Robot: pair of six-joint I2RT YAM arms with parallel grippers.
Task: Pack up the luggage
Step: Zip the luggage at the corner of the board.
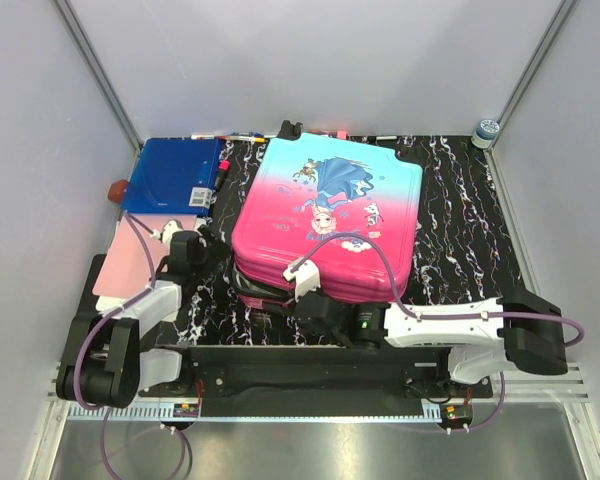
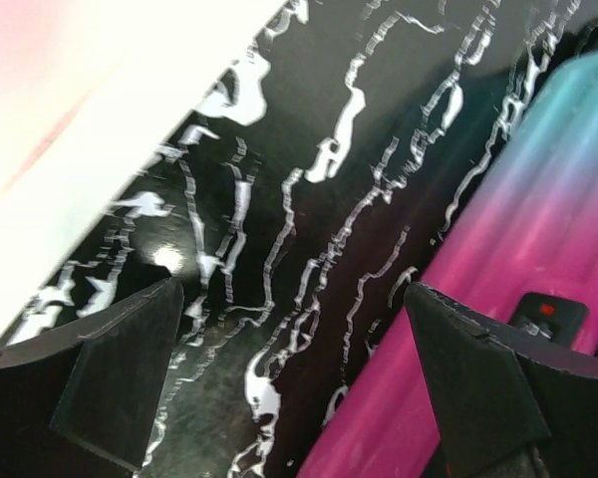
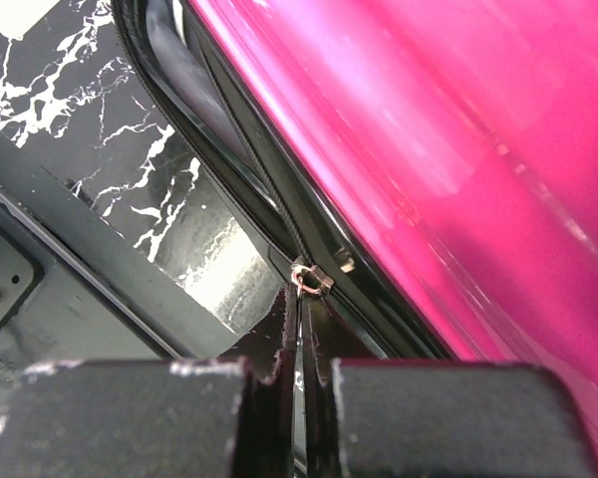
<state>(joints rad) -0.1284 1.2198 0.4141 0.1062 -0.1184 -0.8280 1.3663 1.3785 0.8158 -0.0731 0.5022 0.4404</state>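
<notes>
Right claw (image 3: pixel 301 344) is clenched on the zipper pull (image 3: pixel 312 280) at the near edge of the closed suitcase (image 1: pixel 330 215), which lies flat on the table (image 1: pixel 460 225), so I think it should pull slowly along the seam, while the released left claw (image 2: pixel 291 329) beside it steadies the shell.

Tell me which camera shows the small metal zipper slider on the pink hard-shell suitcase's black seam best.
Right wrist: the zipper slider sits close up on the seam, its pull tab pinched by the right gripper. Top external hides it under that gripper at the near edge of the suitcase. Left wrist shows only the shell, no slider.
</notes>
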